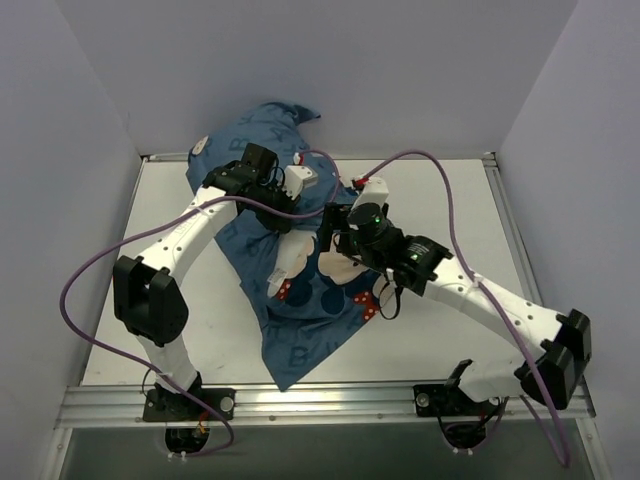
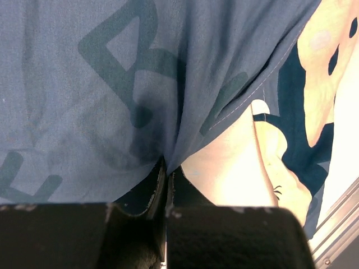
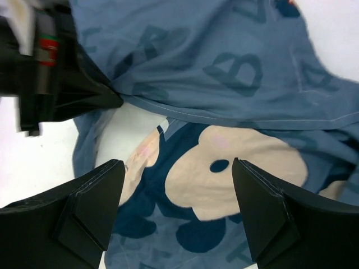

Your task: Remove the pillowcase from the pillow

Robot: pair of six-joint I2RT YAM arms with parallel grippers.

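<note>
The dark blue pillowcase [image 1: 300, 320] with letters and mouse faces lies crumpled from the back wall to the table's front. My left gripper [image 1: 283, 218] is shut on a fold of its hem [image 2: 168, 143] and holds it lifted. Under that hem a white patch, seemingly the pillow [image 3: 132, 124], shows; the rest of the pillow is hidden inside the cloth. My right gripper [image 1: 333, 232] hovers open just right of the left one, over a mouse face [image 3: 224, 168], holding nothing. The left gripper's fingers [image 3: 84, 89] show in the right wrist view.
The white table [image 1: 450, 200] is walled at the back and both sides. A metal rail [image 1: 330, 400] runs along the front edge. Purple cables [image 1: 420, 160] loop over the arms. The cloth's back end [image 1: 275, 120] rides up the rear wall.
</note>
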